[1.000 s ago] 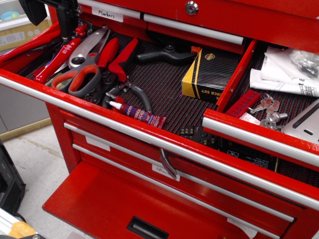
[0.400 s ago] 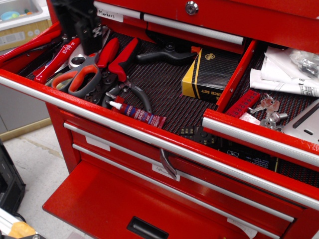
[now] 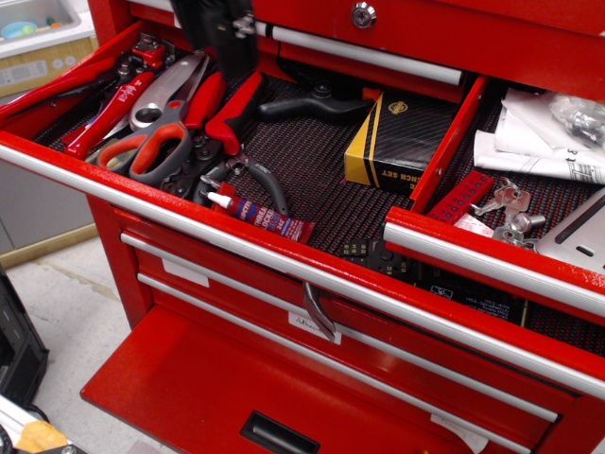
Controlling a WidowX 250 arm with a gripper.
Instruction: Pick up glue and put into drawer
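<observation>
The glue (image 3: 264, 217) is a small red tube with a blue-and-white label and a white nozzle pointing left. It lies flat on the black mesh mat of the open top drawer (image 3: 189, 222), just behind the front rail. My gripper (image 3: 223, 43) is a dark, blurred shape at the top of the view. It hangs over the back of the drawer, above the red pliers' handles and well behind the glue. It holds nothing that I can see. The blur hides how its jaws stand.
Red-handled scissors (image 3: 151, 142) and red pliers (image 3: 225, 112) lie left of and behind the glue. A black clamp (image 3: 317, 102) and a black-and-yellow box (image 3: 397, 142) sit to the right, before a red divider (image 3: 452, 142). Keys (image 3: 506, 203) and papers lie beyond it. The lower drawers are shut.
My gripper has moved to the right along the back of the drawer, from over the far-left tools to above the pliers' handles. The glue has not moved.
</observation>
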